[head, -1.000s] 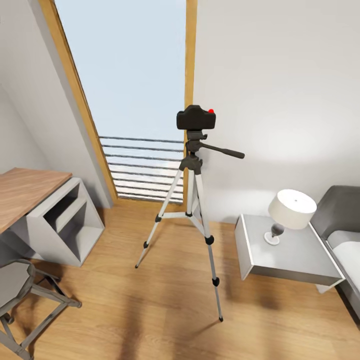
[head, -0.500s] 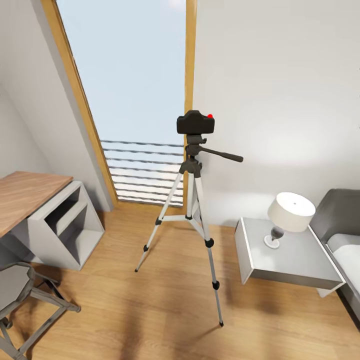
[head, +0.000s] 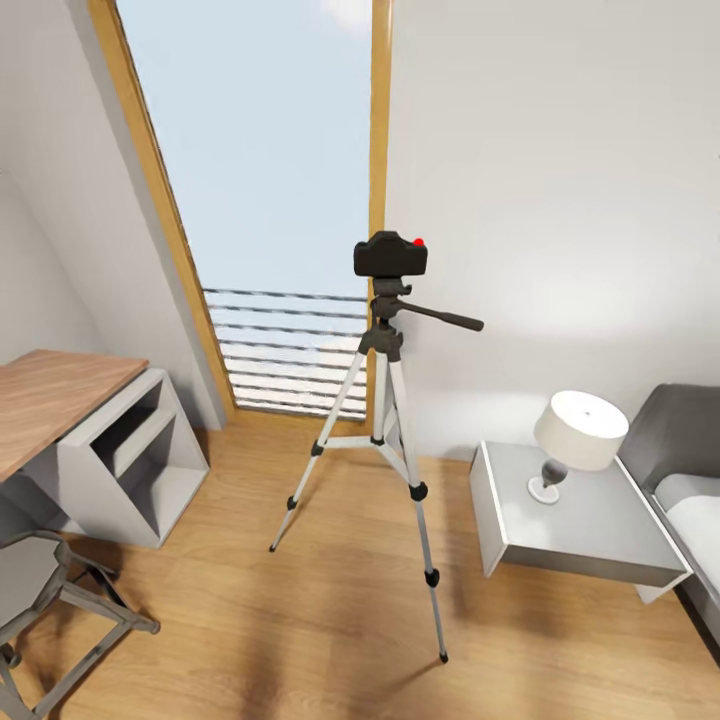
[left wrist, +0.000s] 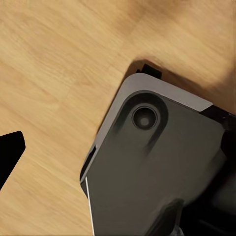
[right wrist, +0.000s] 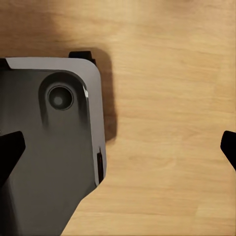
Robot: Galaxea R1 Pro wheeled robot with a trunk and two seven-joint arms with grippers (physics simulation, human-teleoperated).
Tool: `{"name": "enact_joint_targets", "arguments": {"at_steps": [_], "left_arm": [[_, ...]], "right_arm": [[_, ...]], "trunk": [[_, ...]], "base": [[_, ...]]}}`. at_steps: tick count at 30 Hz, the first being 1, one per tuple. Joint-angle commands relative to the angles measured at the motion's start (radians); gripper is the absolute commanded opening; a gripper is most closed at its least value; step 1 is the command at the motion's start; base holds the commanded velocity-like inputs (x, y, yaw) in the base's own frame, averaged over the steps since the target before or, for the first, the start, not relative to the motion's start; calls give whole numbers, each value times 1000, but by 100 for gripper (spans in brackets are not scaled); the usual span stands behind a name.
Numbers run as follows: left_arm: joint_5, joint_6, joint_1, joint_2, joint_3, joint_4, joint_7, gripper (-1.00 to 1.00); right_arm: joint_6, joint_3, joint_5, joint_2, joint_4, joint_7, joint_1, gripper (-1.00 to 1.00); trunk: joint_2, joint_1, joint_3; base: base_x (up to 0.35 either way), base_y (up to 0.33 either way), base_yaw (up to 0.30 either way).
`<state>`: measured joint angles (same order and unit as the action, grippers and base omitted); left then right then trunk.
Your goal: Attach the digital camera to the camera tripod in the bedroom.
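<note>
Camera seated on tripod, frame centre.
Small matte black digital camera (head: 391, 255) tops the silver-legged camera tripod (head: 385, 420); my right gripper (right wrist: 118, 145) spread wide, empty; left gripper's opening indeterminable.

Dark grey base shell (right wrist: 44, 162) — rounded corners, one round recess (a socket, perhaps) — and black fingers (right wrist: 10, 152).
</note>
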<state>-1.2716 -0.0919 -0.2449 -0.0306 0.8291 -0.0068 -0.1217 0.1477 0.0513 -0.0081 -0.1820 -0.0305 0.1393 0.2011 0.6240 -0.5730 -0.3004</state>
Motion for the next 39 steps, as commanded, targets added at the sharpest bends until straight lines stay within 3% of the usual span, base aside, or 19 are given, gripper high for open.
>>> {"name": "enact_joint_targets", "arguments": {"at_steps": [1, 39], "left_arm": [[-6, -2, 0, 0, 8, -1, -4, 100], [-5, -2, 0, 0, 7, -1, -4, 100]], "right_arm": [[6, 5, -1, 0, -3, 5, 1, 100], [4, 3, 1, 1, -3, 5, 1, 100]], "trunk": [[1, 0, 0], [1, 0, 62]], "base": [[0, 0, 0], [0, 0, 0]]}}
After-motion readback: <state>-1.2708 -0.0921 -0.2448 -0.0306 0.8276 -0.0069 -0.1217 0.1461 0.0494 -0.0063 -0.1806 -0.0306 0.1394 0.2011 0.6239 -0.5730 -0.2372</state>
